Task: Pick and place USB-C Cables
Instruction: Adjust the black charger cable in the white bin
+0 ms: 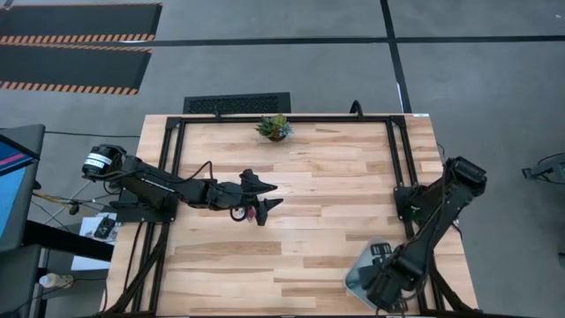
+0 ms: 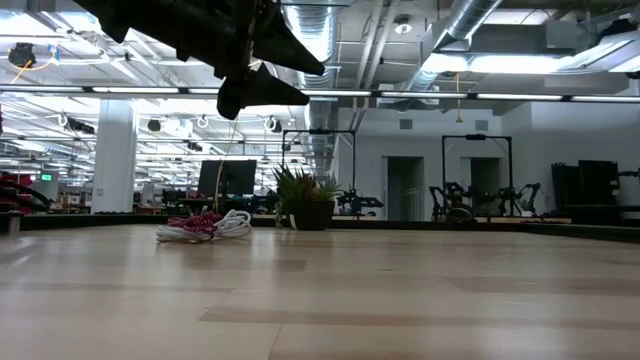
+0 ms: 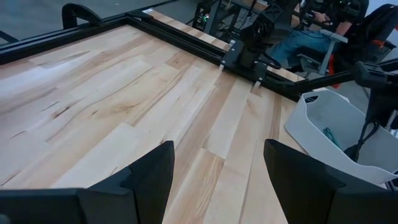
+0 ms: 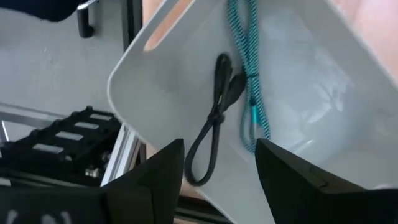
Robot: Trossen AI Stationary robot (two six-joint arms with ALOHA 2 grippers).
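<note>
We see the left gripper [image 1: 269,196] raised over the bare middle of the pale wooden table [image 1: 327,177], fingers spread wide and empty, the maroon and white coiled cables [image 2: 205,226] lying below it. The right gripper [image 4: 219,163], parted and empty too, hangs over the white plastic bin [image 4: 323,81] at the near right corner (black cable [image 4: 214,121] and teal braided cable [image 4: 249,81] inside). A small potted plant [image 1: 274,127] stands at the far edge.
</note>
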